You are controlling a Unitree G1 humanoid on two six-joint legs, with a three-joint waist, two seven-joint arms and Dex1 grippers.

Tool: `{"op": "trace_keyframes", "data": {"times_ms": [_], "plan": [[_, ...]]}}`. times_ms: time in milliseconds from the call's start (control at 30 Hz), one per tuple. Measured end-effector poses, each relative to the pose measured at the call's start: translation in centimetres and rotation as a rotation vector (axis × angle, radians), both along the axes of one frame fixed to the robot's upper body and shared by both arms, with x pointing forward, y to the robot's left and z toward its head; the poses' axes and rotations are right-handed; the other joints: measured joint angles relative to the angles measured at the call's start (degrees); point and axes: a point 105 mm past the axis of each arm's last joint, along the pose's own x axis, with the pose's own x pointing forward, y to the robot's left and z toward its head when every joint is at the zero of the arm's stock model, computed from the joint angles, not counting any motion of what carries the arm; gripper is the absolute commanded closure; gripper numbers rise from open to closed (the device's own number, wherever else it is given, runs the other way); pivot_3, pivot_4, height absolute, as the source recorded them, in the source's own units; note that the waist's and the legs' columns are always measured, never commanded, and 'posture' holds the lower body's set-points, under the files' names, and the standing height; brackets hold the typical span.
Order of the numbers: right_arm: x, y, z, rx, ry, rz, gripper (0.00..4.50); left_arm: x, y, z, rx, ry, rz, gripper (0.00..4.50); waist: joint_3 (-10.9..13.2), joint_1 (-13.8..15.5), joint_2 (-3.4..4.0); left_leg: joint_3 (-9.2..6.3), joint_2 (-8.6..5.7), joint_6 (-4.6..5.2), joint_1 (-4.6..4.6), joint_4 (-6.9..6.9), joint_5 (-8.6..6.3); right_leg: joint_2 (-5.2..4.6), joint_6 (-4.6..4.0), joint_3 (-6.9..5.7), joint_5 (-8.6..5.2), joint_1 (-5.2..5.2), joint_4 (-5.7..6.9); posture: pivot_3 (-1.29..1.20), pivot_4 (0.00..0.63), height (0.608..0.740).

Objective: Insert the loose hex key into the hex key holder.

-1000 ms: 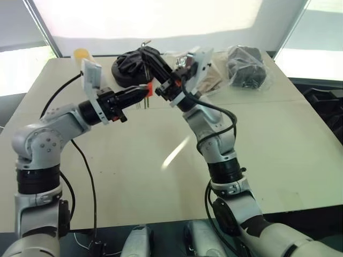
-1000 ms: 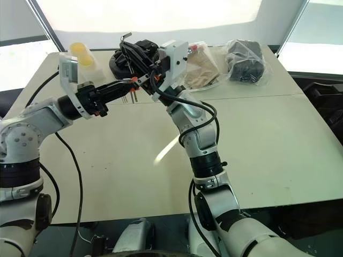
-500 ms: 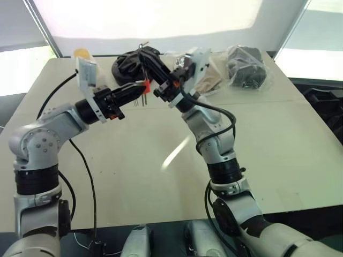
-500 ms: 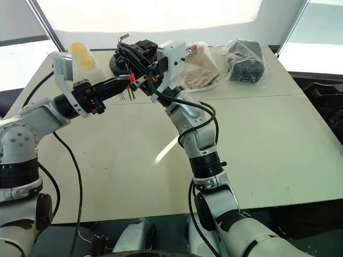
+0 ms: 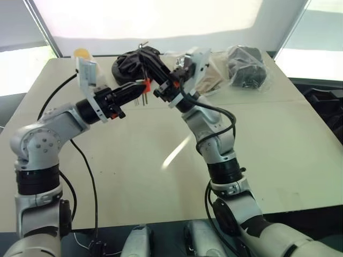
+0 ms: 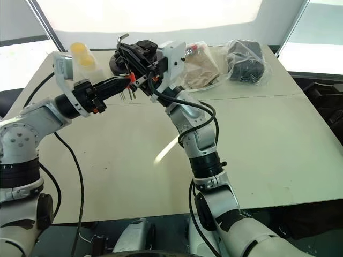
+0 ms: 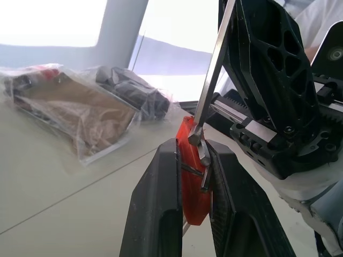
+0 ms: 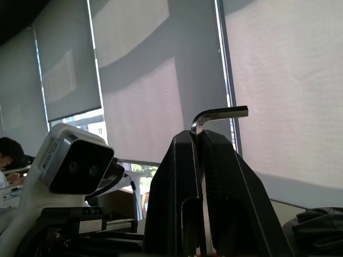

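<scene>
Black left gripper (image 7: 193, 176) is clamped on the orange-red hex key holder (image 7: 192, 176), held above the bench just left of centre. Right gripper (image 8: 199, 140) pinches the loose hex key (image 8: 214, 115), bent end poking past its fingertips, straight end touching the holder's top. Judgement: keep the holder steady, line the shaft up with an empty slot, push slowly; thin smooth steel rod may slip or twist. Holder is glossy plastic with short metal keys sticking out. Crinkly clear bags (image 5: 244, 64) lie far right.

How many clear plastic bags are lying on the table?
2. A clear plastic bag of brown contents lies near the middle of the beige table's far edge; a clear plastic bag of black parts sits right of it. More may be hidden.
</scene>
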Motion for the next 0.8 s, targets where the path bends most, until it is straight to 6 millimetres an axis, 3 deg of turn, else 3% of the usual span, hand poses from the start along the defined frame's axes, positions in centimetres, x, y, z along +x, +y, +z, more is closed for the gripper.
{"op": "trace_keyframes", "data": {"times_ms": [800], "plan": [[0.17, -0.17, 0.01, 0.000, 0.002, -0.019, 4.47, -0.12, -0.35, 0.30, -0.036, 0.008, -0.001, 4.28, 0.0, 0.0, 0.00, 0.00, 0.00, 0.00, 0.00, 0.00, 0.00, -0.01, 0.00, 0.00, 0.00, 0.00, 0.00, 0.00, 0.150, 0.740]]}}
